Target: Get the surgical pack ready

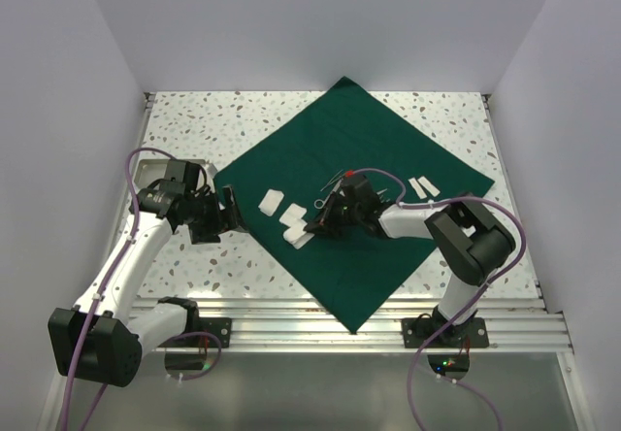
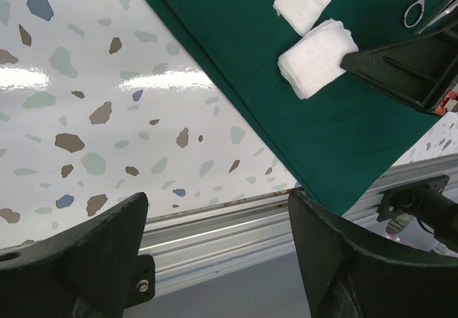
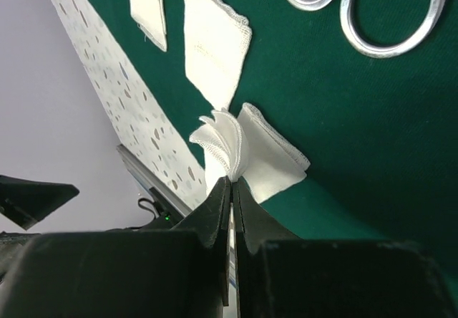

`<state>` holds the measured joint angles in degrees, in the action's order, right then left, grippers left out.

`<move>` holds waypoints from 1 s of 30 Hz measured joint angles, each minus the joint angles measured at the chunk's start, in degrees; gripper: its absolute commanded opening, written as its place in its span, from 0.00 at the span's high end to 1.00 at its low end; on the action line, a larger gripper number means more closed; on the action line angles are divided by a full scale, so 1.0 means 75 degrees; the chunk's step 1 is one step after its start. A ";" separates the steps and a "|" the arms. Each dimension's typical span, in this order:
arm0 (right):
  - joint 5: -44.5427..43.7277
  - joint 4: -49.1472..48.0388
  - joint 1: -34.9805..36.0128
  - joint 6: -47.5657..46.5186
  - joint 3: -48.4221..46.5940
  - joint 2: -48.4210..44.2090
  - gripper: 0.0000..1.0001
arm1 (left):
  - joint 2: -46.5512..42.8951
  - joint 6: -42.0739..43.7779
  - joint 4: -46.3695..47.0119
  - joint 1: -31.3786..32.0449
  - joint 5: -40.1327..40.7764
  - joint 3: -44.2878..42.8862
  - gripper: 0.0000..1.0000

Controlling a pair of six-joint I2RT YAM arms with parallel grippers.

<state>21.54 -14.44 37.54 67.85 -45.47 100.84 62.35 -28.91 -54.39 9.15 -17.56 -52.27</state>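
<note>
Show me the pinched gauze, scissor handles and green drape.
pinched gauze [image 3: 268, 157]: right wrist view, its folded body.
scissor handles [image 3: 390, 51]: right wrist view, bottom of right ring.
green drape [image 1: 340, 130]: top view, bare far corner.

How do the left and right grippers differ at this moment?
The left gripper is wide open and holds nothing; the right gripper is shut, pinching the edge of a white gauze square. The left gripper hangs over the bare speckled table, just off the edge of the green cloth; the right gripper is over the cloth itself. Both are dark two-finger grippers, near the cloth's left side.
</note>
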 measured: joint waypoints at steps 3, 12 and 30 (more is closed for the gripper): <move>0.0000 0.0047 -0.0044 -0.0041 0.0000 0.0000 1.00 | 0.0000 0.0000 0.0003 0.0000 0.0000 0.0000 0.17; -0.0003 0.0157 -0.0064 -0.0146 0.0000 0.0000 1.00 | 0.0000 0.0000 0.0009 0.0000 0.0000 0.0000 0.17; -0.0140 0.0487 -0.0143 -0.0353 0.0000 0.0076 1.00 | 0.0125 0.0000 0.0044 0.0000 0.0000 0.0000 0.17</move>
<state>20.49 -10.79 36.47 65.21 -45.47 101.41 63.29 -28.91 -54.06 9.15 -17.56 -52.27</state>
